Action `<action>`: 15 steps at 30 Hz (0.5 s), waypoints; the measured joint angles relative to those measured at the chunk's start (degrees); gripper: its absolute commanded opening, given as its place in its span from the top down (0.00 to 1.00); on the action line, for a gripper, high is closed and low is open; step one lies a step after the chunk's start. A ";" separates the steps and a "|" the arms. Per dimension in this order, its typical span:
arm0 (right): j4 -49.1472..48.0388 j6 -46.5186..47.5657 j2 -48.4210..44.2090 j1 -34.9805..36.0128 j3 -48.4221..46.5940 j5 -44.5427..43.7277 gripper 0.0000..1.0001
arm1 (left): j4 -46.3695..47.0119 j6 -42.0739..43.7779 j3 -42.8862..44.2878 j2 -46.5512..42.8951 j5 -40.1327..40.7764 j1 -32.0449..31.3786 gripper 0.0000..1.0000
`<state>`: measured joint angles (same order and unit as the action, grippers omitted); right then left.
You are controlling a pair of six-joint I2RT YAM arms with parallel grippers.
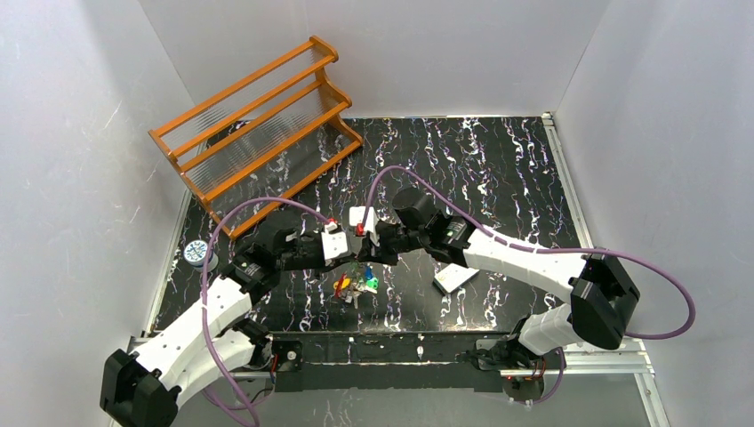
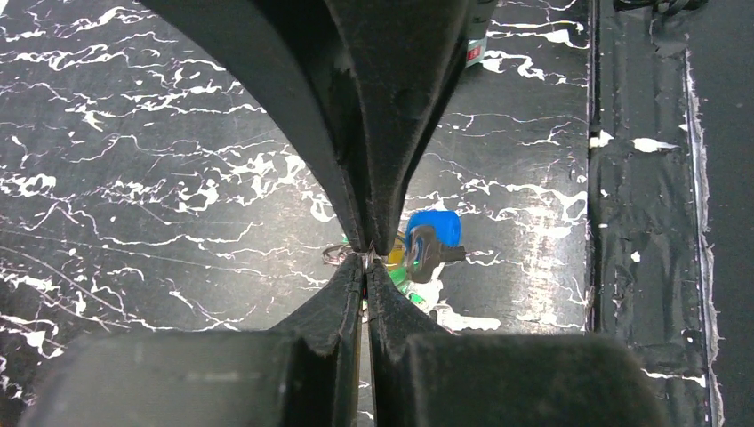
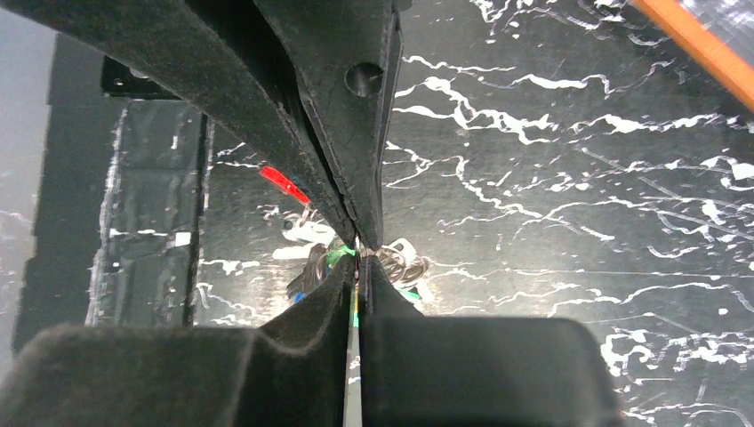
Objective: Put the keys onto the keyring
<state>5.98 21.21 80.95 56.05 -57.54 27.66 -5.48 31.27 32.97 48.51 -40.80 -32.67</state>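
Observation:
Both grippers meet above the middle of the table. My left gripper (image 1: 345, 242) (image 2: 366, 254) is shut, with a thin silver wire of the keyring (image 2: 335, 254) pinched at its tips. My right gripper (image 1: 368, 238) (image 3: 357, 251) is shut too, on the ring's coils (image 3: 405, 263) at its tips. The keys (image 1: 357, 283) bunch just below the tips: a blue head (image 2: 436, 228), yellow and green ones beside it, a green head (image 3: 337, 256), and a red key (image 3: 284, 183) further off. The fingers hide where keys and ring join.
An orange slatted rack (image 1: 258, 124) stands at the back left. A flat white card (image 1: 455, 277) lies right of the keys. A small round tin (image 1: 197, 253) sits at the table's left edge. White walls close in on three sides.

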 measured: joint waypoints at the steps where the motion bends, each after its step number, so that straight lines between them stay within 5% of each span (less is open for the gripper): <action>1: -0.31 -0.15 0.00 0.07 0.04 -0.48 0.74 | 0.11 -0.07 -0.02 -0.17 0.42 -0.04 1.00; 6: -6.67 -1.36 -2.29 0.28 3.69 -3.93 0.54 | 0.81 -1.57 -1.46 -2.29 2.58 -0.09 1.00; 15: -13.05 -1.81 -6.91 0.26 7.54 -7.43 0.49 | 12.74 -9.70 -9.40 -9.68 4.83 -0.09 1.00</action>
<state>-7.07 19.40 74.04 56.31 -50.00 20.23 7.27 21.56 23.57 38.83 -35.97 -32.75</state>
